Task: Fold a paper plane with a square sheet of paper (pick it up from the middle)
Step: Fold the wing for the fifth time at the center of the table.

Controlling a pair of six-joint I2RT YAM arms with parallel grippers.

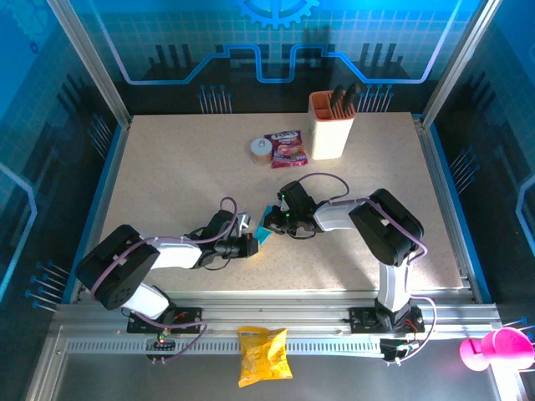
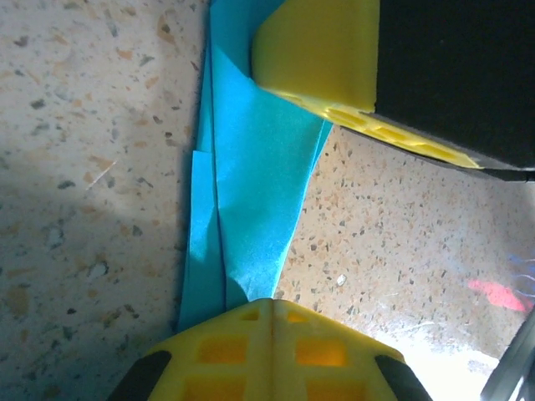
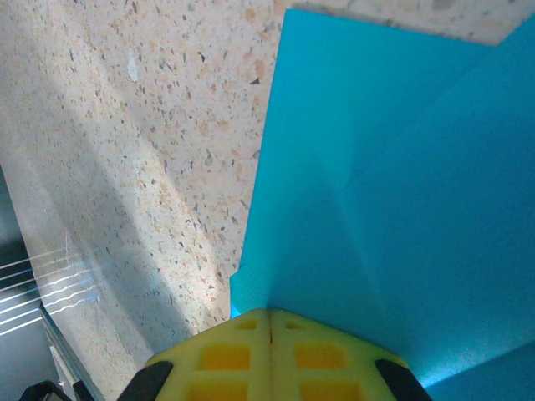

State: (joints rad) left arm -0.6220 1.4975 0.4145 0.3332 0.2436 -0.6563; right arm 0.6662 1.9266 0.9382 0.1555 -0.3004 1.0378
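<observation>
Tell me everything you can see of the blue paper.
The sheet of paper is thin, matte, plain cyan-blue, and already folded into a narrow layered strip with sharp creases. It sits near the middle of the table. The shut yellow tips of the left gripper meet one end, those of the right gripper a long side, partway along. Whether they pinch it or press it down cannot be told.
</observation>
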